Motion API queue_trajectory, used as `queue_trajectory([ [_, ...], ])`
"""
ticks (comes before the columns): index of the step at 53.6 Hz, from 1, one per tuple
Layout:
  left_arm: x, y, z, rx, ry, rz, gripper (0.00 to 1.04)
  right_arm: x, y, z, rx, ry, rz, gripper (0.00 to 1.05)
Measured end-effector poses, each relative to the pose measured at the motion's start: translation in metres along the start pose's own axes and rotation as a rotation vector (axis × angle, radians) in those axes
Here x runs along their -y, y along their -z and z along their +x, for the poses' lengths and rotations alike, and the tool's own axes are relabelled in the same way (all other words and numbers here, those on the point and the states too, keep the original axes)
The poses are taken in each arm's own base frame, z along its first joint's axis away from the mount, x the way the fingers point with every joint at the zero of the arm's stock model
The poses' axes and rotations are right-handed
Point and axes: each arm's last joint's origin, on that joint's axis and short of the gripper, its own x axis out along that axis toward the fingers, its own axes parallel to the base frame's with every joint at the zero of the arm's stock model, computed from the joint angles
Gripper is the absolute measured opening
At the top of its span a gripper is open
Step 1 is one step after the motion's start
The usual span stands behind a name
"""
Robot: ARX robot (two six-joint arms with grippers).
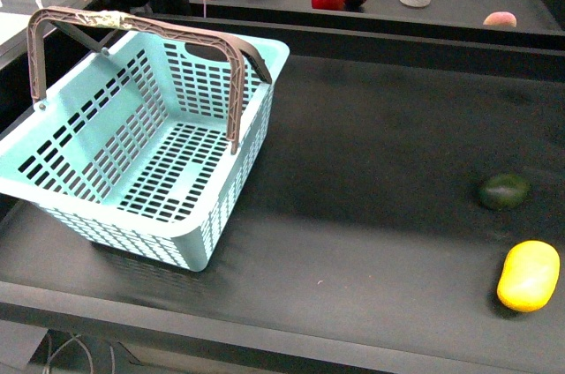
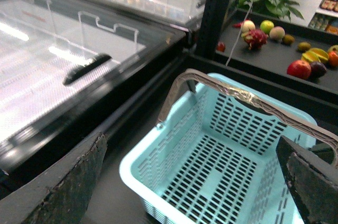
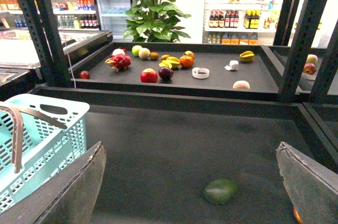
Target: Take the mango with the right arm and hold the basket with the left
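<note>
1. Shows mango point(image 1: 528, 276) near front-right corner of surface point(image 1: 371, 127), green fruit point(image 1: 504, 190) near behind.
2. Shows basket point(image 1: 141, 140) at left edge, handles up.
3. Shows left pincer point(image 2: 190, 145) wide, facing basket; right pincer point(image 3: 190, 147) wide, grasping nothing.

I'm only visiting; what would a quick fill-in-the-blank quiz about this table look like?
The light-blue basket is ___ inside. The mango is ___ in colour. It lies to the basket's ___. The small fruit nearest it is dark ___.
Missing words: empty; yellow; right; green.
</note>
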Motion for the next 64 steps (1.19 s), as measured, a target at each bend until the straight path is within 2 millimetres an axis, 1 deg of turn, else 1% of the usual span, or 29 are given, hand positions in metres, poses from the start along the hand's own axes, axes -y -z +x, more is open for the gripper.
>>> queue_trajectory([
  [4,0.022,0.007,0.034,-0.113,0.021,-0.100,0.97,0.000,0.000,0.000,0.000,0.000,0.000,0.96],
  [8,0.044,0.009,0.065,-0.202,0.054,-0.255,0.97,0.000,0.000,0.000,0.000,0.000,0.000,0.96],
  [15,0.073,0.007,0.097,-0.248,0.092,-0.431,0.97,0.000,0.000,0.000,0.000,0.000,0.000,0.96],
  [22,0.098,0.014,0.127,-0.306,0.092,-0.575,0.97,0.000,0.000,0.000,0.000,0.000,0.000,0.96],
  [34,0.134,0.030,0.161,-0.379,0.082,-0.718,0.97,0.000,0.000,0.000,0.000,0.000,0.000,0.96],
  [40,0.146,0.040,0.176,-0.407,0.069,-0.757,0.97,0.000,0.000,0.000,0.000,0.000,0.000,0.96],
  [48,0.151,0.052,0.189,-0.430,0.048,-0.778,0.97,0.000,0.000,0.000,0.000,0.000,0.000,0.96],
  [57,0.152,0.056,0.205,-0.432,0.034,-0.800,0.97,0.000,0.000,0.000,0.000,0.000,0.000,0.96],
  [64,0.154,0.061,0.214,-0.436,0.027,-0.821,0.97,0.000,0.000,0.000,0.000,0.000,0.000,0.96],
])
